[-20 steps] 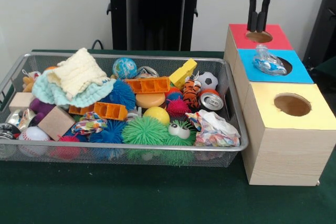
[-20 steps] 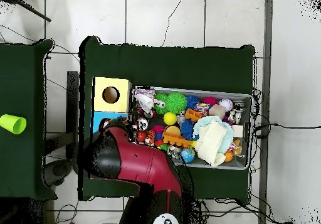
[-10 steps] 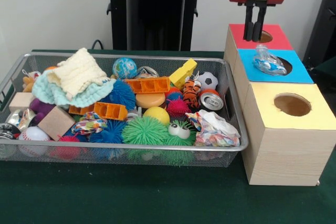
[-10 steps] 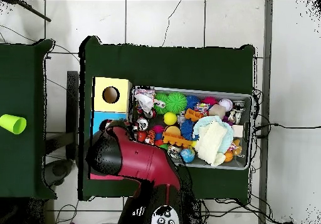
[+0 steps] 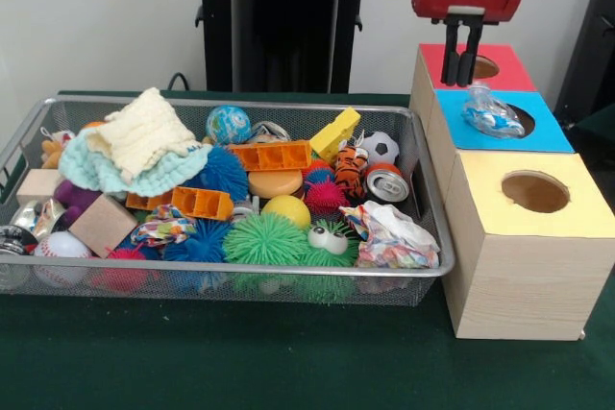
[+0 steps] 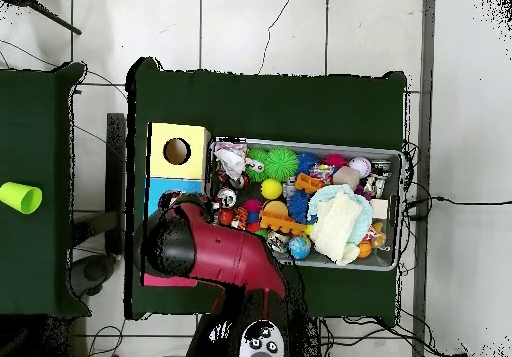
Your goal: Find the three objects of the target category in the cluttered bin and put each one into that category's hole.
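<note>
While fingers [image 5: 460, 62] hover, plastic bottle [image 5: 488, 111] below-right

The gripper [image 5: 459, 66] is sinking, down toward the red box top [image 5: 504, 76] and sliding away from its hole [image 5: 483, 66], out toward the box's bin-side edge. A second ago its tips hung right over that hole; now they sit beside it, close together. From overhead, the arm [image 6: 215, 255] barely shifts, staying over the boxes.
</note>
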